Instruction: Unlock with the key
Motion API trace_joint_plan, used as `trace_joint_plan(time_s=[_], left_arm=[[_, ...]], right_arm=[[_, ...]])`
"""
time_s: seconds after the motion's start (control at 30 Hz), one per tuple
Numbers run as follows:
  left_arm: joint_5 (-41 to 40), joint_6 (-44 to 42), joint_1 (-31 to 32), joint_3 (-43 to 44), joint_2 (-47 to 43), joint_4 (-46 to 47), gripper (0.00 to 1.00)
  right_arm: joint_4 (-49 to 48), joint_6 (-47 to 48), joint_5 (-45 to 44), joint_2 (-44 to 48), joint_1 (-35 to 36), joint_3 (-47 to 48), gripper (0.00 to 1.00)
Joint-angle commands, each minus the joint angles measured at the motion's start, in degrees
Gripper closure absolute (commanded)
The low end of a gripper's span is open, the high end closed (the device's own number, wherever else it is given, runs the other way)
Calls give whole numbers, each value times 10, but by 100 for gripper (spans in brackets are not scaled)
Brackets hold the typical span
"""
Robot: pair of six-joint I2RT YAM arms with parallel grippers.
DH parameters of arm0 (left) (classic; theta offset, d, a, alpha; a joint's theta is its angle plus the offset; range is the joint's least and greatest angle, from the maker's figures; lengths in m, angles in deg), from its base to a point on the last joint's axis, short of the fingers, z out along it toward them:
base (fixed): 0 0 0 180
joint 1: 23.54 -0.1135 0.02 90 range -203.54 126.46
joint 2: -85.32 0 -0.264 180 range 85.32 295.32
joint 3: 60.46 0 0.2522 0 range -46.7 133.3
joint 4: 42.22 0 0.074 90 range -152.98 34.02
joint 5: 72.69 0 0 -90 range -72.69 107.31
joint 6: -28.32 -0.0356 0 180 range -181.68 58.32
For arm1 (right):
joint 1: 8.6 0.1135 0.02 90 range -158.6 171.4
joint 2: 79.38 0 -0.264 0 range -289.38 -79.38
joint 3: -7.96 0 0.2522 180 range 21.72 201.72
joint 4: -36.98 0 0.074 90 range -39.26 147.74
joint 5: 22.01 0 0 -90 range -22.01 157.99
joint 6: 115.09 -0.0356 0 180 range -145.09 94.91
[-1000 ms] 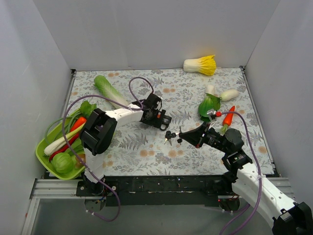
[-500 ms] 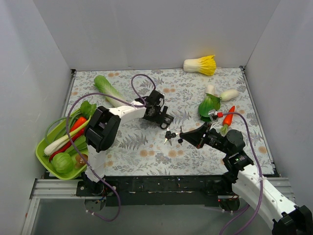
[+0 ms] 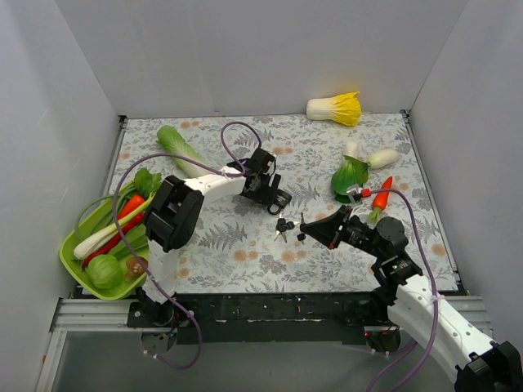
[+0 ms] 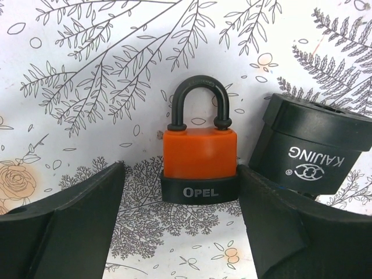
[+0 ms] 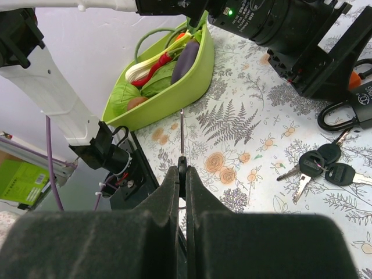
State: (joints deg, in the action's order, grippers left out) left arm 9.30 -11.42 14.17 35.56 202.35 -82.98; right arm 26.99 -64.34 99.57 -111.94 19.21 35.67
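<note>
Left hand (image 4: 181, 174), spread apart, straddles the orange padlock (image 4: 199, 152); right hand (image 5: 181, 174) pinches a key (image 5: 181, 136). Ungripped, the padlock could skid across the desk (image 4: 87, 87) when pushed.

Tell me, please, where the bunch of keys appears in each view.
Top external: bunch of keys near the picture's centre.
Left wrist: not in view.
Right wrist: lower right.
Shared landmark: the left gripper, just above the keys in the top view, upper right in the right wrist view.
</note>
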Motion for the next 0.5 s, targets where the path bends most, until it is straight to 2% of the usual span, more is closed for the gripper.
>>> trace_joint_plan(time_s=[0.0, 0.47], left_arm=[[1, 0, -3, 13, 29, -24, 25], [14, 11, -3, 30, 50, -31, 38]], right_arm=[[-26, -5, -3, -1, -1, -9, 99], [-30, -7, -8, -4, -1, -17, 99]])
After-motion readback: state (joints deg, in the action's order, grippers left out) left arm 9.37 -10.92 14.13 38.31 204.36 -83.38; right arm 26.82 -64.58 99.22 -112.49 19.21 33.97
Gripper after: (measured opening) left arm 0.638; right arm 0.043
